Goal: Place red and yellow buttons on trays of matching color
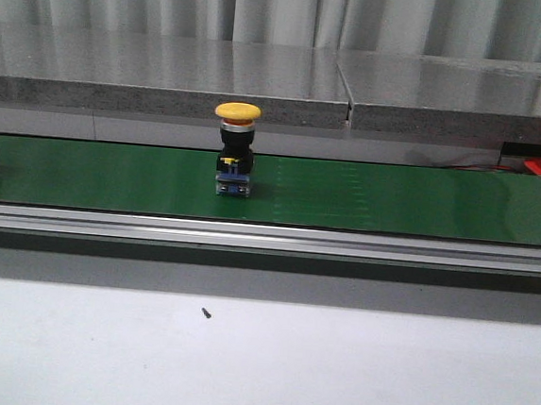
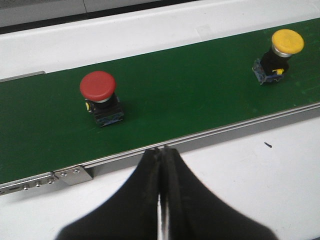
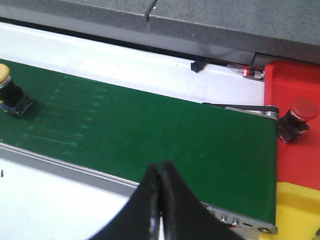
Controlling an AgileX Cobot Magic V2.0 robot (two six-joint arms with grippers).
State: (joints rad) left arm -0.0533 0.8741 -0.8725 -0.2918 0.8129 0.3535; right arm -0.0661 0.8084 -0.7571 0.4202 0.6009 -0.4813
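The yellow button (image 1: 234, 148) stood upright mid-belt on the green conveyor (image 1: 394, 199); a red button (image 2: 100, 97) sat further toward the left end. Both looked rigid, light and top-heavy — best pinched across the dark body under the cap. The left hand (image 2: 161, 152) and right hand (image 3: 160, 167) hovered over the counter's (image 1: 256, 362) near edge, fingers pressed together, holding nothing.

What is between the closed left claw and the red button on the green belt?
Nothing visible blocks it. The left claw hangs shut over the white table, and only the belt's metal edge rail and bare green belt lie before the red button.
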